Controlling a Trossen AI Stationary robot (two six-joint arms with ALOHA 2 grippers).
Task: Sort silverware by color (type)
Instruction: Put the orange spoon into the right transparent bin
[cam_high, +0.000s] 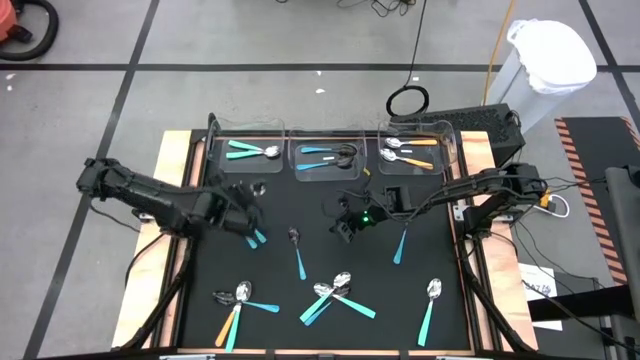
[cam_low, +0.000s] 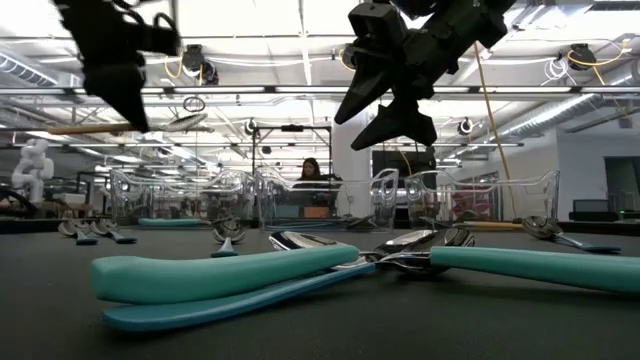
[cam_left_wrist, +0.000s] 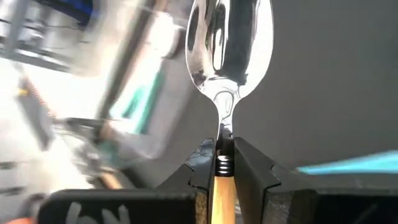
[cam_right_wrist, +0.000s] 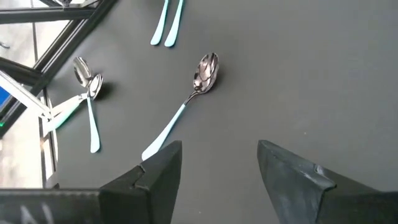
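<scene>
My left gripper (cam_left_wrist: 224, 163) hangs above the left side of the black mat (cam_high: 330, 250), shut on an orange-handled spoon (cam_left_wrist: 229, 50). The spoon's shiny bowl juts out past the fingertips. My right gripper (cam_right_wrist: 219, 163) hovers open over the mat's middle (cam_high: 345, 225) and touches nothing. A light blue-handled spoon (cam_right_wrist: 186, 106) lies flat on the mat beyond its fingers. At the far edge stand three clear bins. The left bin (cam_high: 245, 150) holds teal spoons, the middle bin (cam_high: 325, 155) light blue, the right bin (cam_high: 412, 150) orange. My left gripper pinches the spoon between its two fingers at the top of the orange handle (cam_left_wrist: 222, 180), just below the metal neck. The fingers lie along the spoon, with the handle running back between them. The spoon is lifted clear of the mat, bowl pointing forward and to the right.
Loose spoons lie scattered over the mat's near half: three at the near left, a cluster (cam_high: 335, 290) in the middle, and singles (cam_high: 430, 305) (cam_high: 400, 245) on the right. Two light blue handles (cam_high: 255, 237) lie under my left gripper. A white lined bin (cam_high: 550, 60) stands beyond the table.
</scene>
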